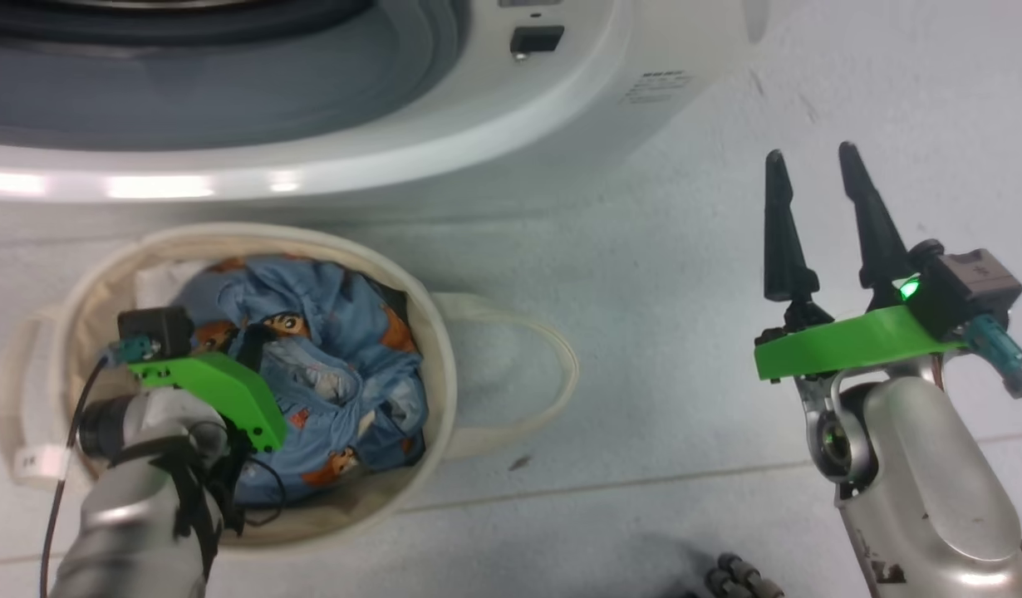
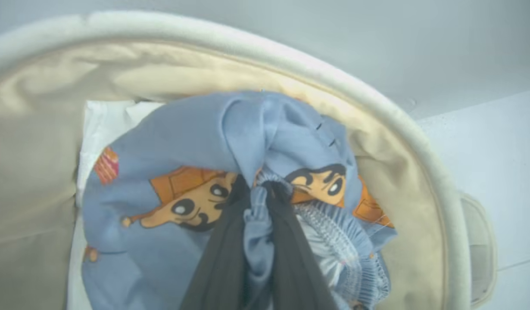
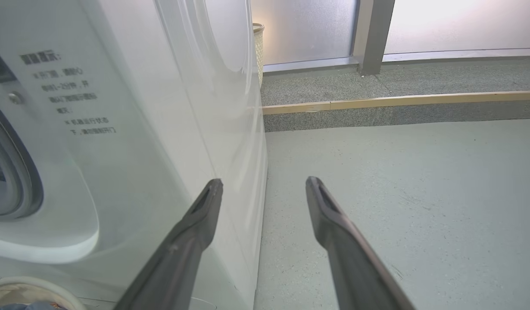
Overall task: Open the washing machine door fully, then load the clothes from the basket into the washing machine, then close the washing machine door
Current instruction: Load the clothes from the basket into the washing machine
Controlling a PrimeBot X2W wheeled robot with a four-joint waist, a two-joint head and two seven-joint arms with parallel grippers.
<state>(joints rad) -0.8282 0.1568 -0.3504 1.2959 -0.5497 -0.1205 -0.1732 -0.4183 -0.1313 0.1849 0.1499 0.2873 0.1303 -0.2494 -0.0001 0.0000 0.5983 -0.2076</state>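
Where fingers pinch, bunched blue bear-print clothes

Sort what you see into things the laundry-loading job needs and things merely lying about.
Belongs to the job: washing machine; basket; clothes in the basket, white bundle included; left gripper, shut on a fold of the clothes; right gripper, open and empty.

Just lying about: woven bin by the far window.
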